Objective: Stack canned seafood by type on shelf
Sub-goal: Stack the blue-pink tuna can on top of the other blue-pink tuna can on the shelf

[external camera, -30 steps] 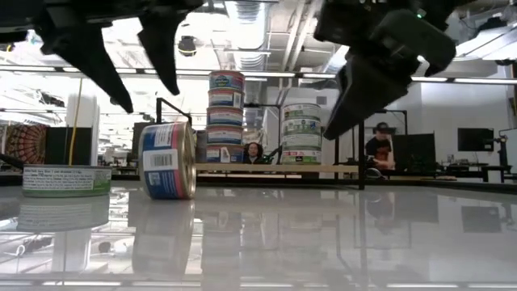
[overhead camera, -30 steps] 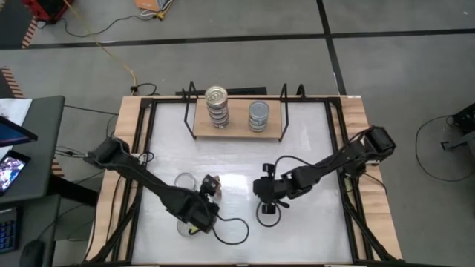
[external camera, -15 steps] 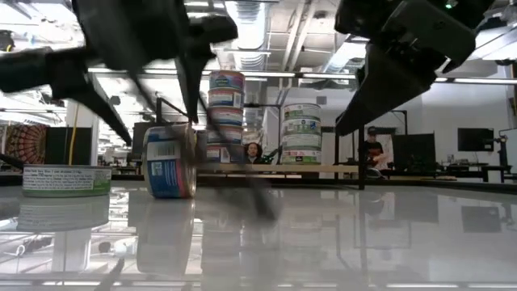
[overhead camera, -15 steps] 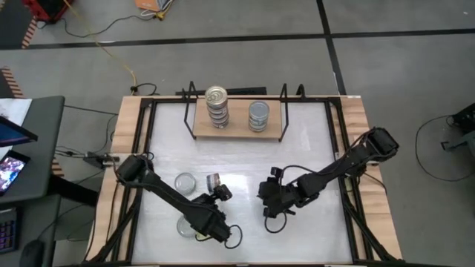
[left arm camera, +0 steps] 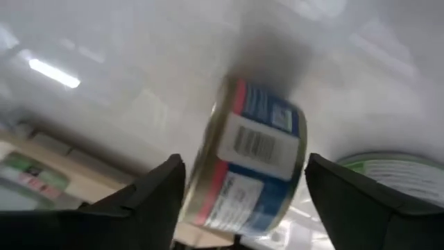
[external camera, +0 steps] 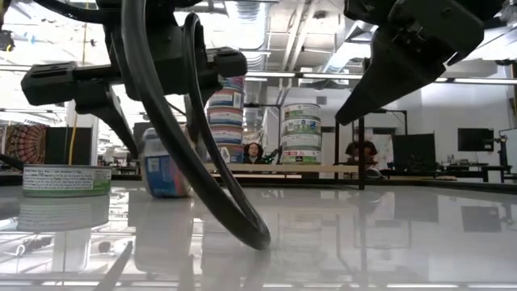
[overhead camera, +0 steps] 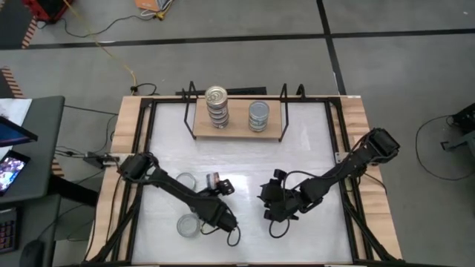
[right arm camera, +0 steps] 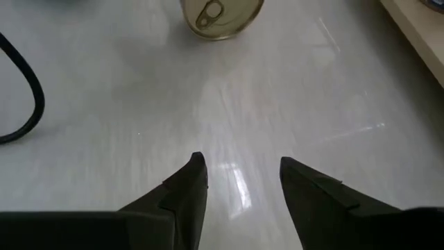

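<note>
blue-labelled tin (overhead camera: 213, 180) stands on its edge mid-table; we judge a nudge from our open, empty left gripper (left arm camera: 239, 201) rolls it. right gripper (right arm camera: 239, 182), open, hangs over bare table.

A black cable (external camera: 186, 162) and an on-edge tin (overhead camera: 213, 180) seemingly block the tabletop's (overhead camera: 297, 156) middle.

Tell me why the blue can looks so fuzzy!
In the left wrist view the blue-labelled tin is smeared by motion blur; in the low view it is soft too, behind a dark cable. The white tabletop shows bright glare streaks in the right wrist view.
</note>
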### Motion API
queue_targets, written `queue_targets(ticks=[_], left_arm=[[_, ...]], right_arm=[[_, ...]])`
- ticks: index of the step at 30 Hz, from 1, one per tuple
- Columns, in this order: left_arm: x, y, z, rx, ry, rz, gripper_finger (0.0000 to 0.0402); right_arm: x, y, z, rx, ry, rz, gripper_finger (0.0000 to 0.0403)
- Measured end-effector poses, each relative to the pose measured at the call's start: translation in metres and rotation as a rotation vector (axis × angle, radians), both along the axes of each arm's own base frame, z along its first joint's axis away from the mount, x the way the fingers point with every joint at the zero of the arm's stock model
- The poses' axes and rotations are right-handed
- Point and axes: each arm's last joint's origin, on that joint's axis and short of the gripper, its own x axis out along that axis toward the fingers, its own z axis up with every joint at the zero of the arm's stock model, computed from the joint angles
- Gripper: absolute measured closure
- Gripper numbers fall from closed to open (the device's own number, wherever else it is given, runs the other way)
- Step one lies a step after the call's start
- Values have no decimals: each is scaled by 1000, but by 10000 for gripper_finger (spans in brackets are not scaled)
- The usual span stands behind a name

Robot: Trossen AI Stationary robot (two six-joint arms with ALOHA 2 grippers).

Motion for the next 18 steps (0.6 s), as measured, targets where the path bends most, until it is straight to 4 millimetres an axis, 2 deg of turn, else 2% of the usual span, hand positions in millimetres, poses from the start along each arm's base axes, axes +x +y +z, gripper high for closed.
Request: queue_targets(ticks=[8,18], left_arm=[[-1,0,-1,-36,18,19,204],[-5,-6,0,-23,-24,62,206]], right_arm=[[0,0,1,-25,-6,1,191],[-1,-2,0,-55,7,-1,191]])
